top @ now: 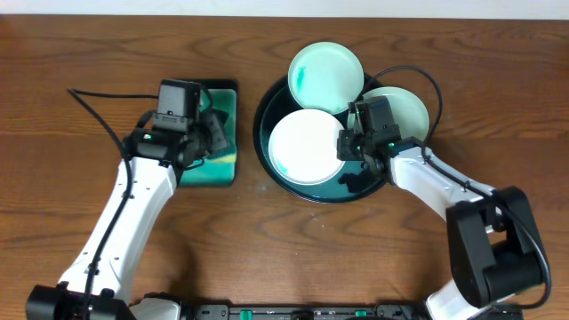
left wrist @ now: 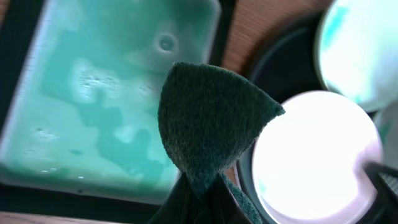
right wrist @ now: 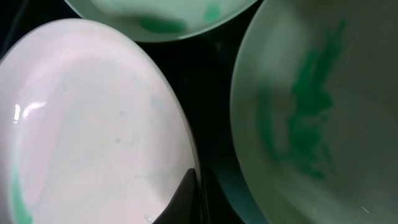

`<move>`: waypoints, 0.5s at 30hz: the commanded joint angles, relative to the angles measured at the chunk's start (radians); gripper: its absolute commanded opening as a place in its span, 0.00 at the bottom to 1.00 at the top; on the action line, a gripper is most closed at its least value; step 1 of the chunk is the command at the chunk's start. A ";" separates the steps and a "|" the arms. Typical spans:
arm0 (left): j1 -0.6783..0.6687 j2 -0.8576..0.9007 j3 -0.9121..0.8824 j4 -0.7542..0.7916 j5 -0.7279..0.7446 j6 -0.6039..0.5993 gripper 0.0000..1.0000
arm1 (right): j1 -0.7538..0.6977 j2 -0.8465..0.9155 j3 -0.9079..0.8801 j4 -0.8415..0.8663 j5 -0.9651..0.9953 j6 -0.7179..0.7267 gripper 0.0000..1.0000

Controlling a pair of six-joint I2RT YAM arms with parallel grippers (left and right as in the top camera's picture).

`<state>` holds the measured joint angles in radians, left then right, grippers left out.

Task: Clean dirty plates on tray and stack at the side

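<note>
Three dirty plates lie in the black tray point(top: 352, 185). One plate point(top: 325, 75) rests on the far rim, one point(top: 402, 108) on the right, and a mostly white one point(top: 307, 147) at the front left. My right gripper point(top: 349, 142) is shut on the right rim of the front-left plate point(right wrist: 93, 124), one finger point(right wrist: 194, 198) lying on its inner edge. The right plate point(right wrist: 323, 112) shows green smears. My left gripper point(top: 210, 133) is shut on a dark green sponge point(left wrist: 208, 124) and holds it above the teal tray point(left wrist: 93, 106).
The rectangular teal tray point(top: 222, 169) with pale soapy liquid stands left of the black tray. Bare brown wood tabletop point(top: 498, 80) lies right of the tray, and more of it runs along the front. A black cable point(top: 418, 73) loops over the far right plate.
</note>
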<state>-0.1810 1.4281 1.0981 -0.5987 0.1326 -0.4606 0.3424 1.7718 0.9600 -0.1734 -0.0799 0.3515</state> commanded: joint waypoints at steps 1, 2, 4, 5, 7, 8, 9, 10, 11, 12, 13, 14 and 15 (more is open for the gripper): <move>-0.057 -0.008 -0.001 0.018 0.017 -0.016 0.08 | 0.002 0.047 -0.001 0.029 0.002 0.019 0.01; -0.072 -0.008 -0.001 0.024 0.017 -0.026 0.07 | 0.002 0.058 -0.001 0.034 0.017 0.019 0.01; -0.110 -0.003 -0.003 0.051 0.017 -0.065 0.07 | 0.002 0.080 -0.001 0.048 0.054 0.019 0.01; -0.131 0.005 -0.005 0.078 0.016 -0.093 0.07 | 0.002 0.090 -0.001 0.060 0.066 0.019 0.01; -0.167 0.023 -0.011 0.131 0.013 -0.129 0.07 | 0.002 0.098 -0.001 0.075 0.072 0.019 0.01; -0.182 0.035 -0.013 0.158 0.013 -0.143 0.07 | 0.002 0.099 -0.001 0.080 0.072 0.019 0.01; -0.219 0.079 -0.014 0.237 0.013 -0.177 0.07 | 0.002 0.098 -0.001 0.097 0.072 0.026 0.01; -0.233 0.103 -0.014 0.273 0.013 -0.190 0.07 | 0.002 0.098 -0.001 0.104 0.072 0.038 0.01; -0.251 0.134 -0.014 0.321 0.014 -0.208 0.07 | 0.002 0.098 -0.001 0.107 0.072 0.048 0.01; -0.267 0.167 -0.014 0.361 0.014 -0.223 0.07 | 0.002 0.098 -0.001 0.108 0.072 0.055 0.01; -0.280 0.198 -0.014 0.396 0.014 -0.233 0.07 | 0.001 0.098 -0.001 0.108 0.072 0.060 0.01; -0.291 0.227 -0.014 0.427 0.014 -0.238 0.07 | 0.002 0.098 -0.001 0.107 0.072 0.060 0.01; -0.302 0.263 -0.014 0.459 0.014 -0.242 0.07 | 0.002 0.098 -0.001 0.106 0.072 0.060 0.01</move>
<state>-0.4450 1.5902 1.0916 -0.1947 0.1440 -0.6376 0.3428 1.8565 0.9596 -0.0731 -0.0483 0.3756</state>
